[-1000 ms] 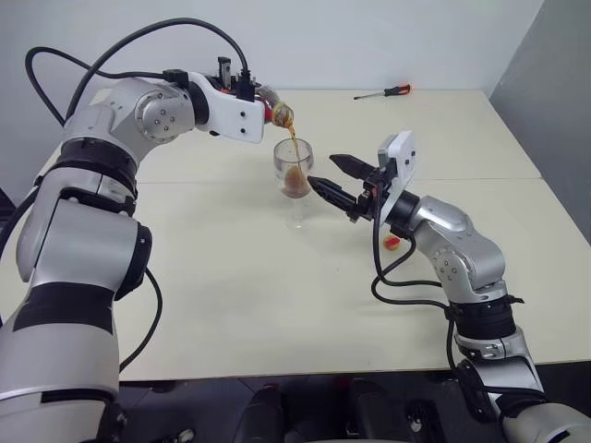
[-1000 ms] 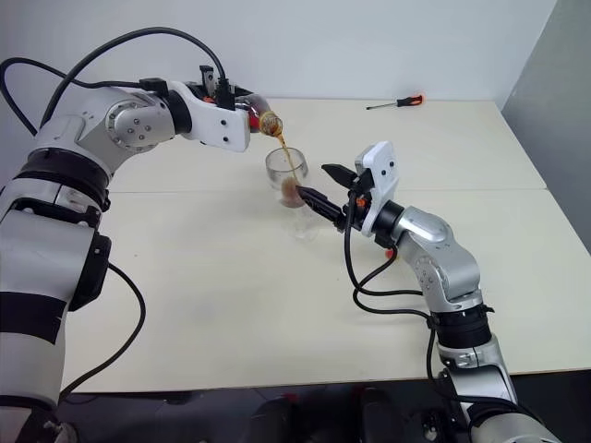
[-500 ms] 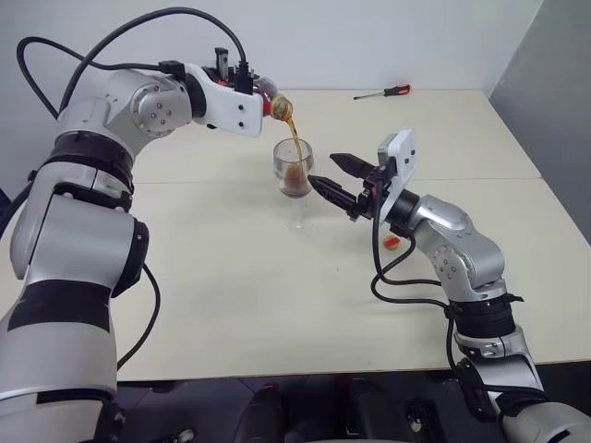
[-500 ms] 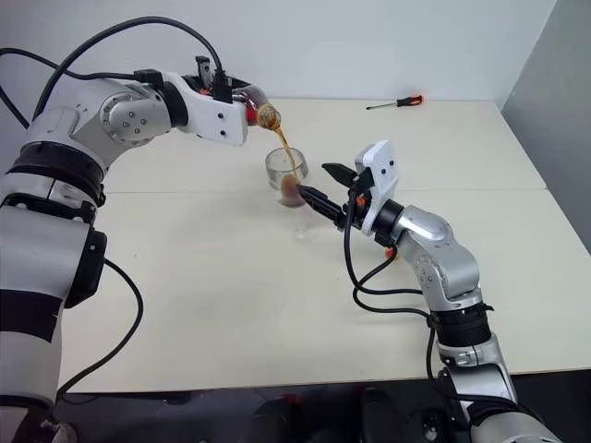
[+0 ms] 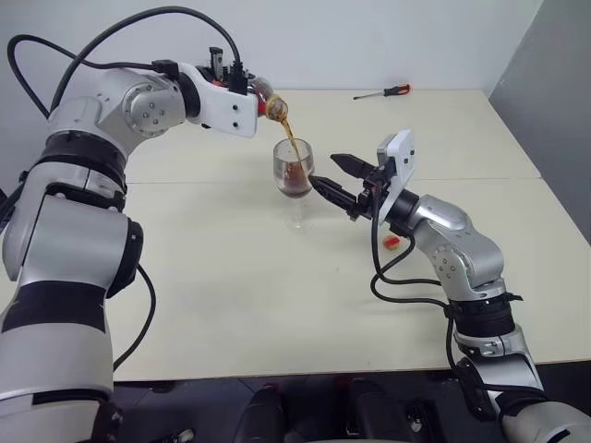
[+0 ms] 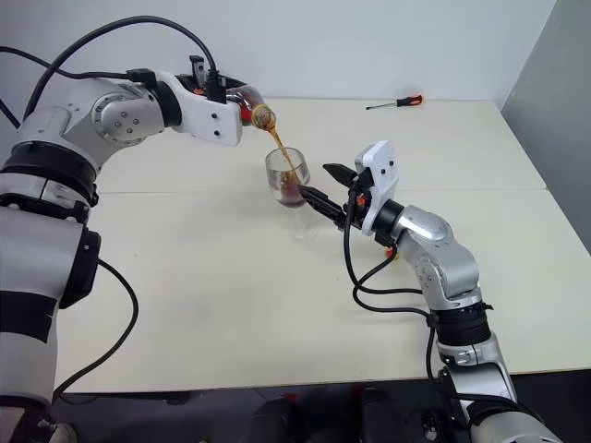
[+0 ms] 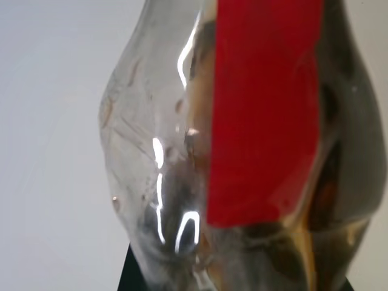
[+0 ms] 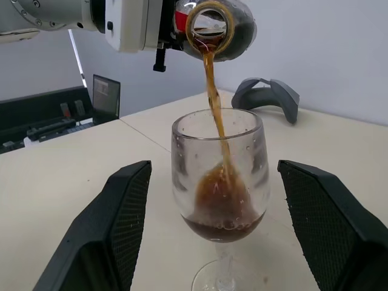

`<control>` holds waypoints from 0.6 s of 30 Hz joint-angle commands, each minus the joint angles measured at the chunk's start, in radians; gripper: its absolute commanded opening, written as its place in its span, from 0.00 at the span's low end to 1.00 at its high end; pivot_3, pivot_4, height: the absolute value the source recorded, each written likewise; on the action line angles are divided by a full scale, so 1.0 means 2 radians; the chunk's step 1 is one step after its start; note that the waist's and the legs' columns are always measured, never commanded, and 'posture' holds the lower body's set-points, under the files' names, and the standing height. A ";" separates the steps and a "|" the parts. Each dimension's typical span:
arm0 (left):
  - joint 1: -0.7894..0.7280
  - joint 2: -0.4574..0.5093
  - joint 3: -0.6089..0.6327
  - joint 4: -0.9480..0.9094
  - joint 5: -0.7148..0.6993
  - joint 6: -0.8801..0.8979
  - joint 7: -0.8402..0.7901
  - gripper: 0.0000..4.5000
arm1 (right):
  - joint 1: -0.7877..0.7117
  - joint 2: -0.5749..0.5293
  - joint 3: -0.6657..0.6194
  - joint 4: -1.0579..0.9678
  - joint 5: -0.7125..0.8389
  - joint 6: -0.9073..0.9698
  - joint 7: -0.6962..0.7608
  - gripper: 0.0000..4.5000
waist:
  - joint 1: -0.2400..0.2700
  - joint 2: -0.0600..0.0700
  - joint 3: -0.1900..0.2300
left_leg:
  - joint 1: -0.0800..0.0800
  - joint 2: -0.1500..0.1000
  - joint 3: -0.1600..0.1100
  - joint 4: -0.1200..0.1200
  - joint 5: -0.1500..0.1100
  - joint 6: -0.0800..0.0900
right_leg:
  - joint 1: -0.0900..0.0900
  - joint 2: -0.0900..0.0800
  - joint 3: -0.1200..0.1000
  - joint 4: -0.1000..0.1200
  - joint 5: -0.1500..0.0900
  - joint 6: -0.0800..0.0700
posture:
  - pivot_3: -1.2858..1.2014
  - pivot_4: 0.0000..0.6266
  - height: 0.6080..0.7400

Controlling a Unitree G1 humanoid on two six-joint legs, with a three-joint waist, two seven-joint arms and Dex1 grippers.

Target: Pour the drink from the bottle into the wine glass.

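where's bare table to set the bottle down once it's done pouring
Free: the near table in front of the wine glass, and the far stretch between it and the screwdriver. Crowded: around the glass, with the right gripper open beside it, and a small red object under that arm.

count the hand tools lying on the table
1: a red-handled screwdriver lies near the far edge of the cream table, well behind the clear stemmed wine glass. A small red-and-yellow object under the right arm is too hidden to identify.
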 commanded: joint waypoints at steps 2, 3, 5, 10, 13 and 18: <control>-0.021 0.011 0.002 -0.006 -0.002 -0.003 0.003 0.19 | -0.016 0.003 -0.004 -0.007 -0.002 -0.016 0.004 0.79 | -0.001 0.000 0.000 | 0.000 0.000 0.000 0.000 0.000 0.000 | 0.000 0.000 0.000 0.000 0.000 0.000 | 0.52 0.24 1.00; -0.021 0.011 0.002 -0.006 -0.002 -0.003 0.003 0.19 | -0.016 0.004 -0.004 -0.006 -0.002 -0.016 0.004 0.79 | -0.001 0.000 0.000 | 0.000 0.000 0.000 0.000 0.000 0.000 | 0.000 0.000 0.000 0.000 0.000 0.000 | 0.52 0.24 1.00; -0.021 0.011 0.002 -0.006 -0.002 -0.003 0.003 0.19 | -0.015 0.004 -0.003 -0.007 -0.004 -0.015 0.004 0.79 | -0.001 0.000 0.000 | 0.000 0.000 0.000 0.000 0.000 0.000 | 0.000 0.000 0.000 0.000 0.000 0.000 | 0.52 0.24 1.00; -0.023 0.009 0.001 -0.006 -0.002 -0.001 0.005 0.19 | -0.014 0.004 -0.005 -0.008 -0.005 -0.014 0.006 0.79 | -0.001 0.000 0.000 | 0.000 0.000 0.000 0.000 0.000 0.000 | 0.000 0.000 0.000 0.000 0.000 0.000 | 0.52 0.24 1.00; -0.022 0.008 0.003 -0.006 -0.004 0.000 0.004 0.19 | -0.015 0.004 -0.004 -0.006 -0.007 -0.015 0.006 0.79 | -0.001 0.000 0.000 | 0.000 0.000 0.000 0.000 0.000 0.000 | 0.000 0.000 0.000 0.000 0.000 0.000 | 0.52 0.24 1.00; -0.019 0.007 0.007 -0.007 -0.011 -0.002 -0.003 0.19 | -0.016 0.004 -0.005 -0.003 -0.009 -0.017 0.006 0.79 | -0.001 0.000 0.000 | 0.000 0.000 0.000 0.000 0.000 0.000 | 0.000 0.000 0.000 0.000 0.000 0.000 | 0.52 0.24 1.00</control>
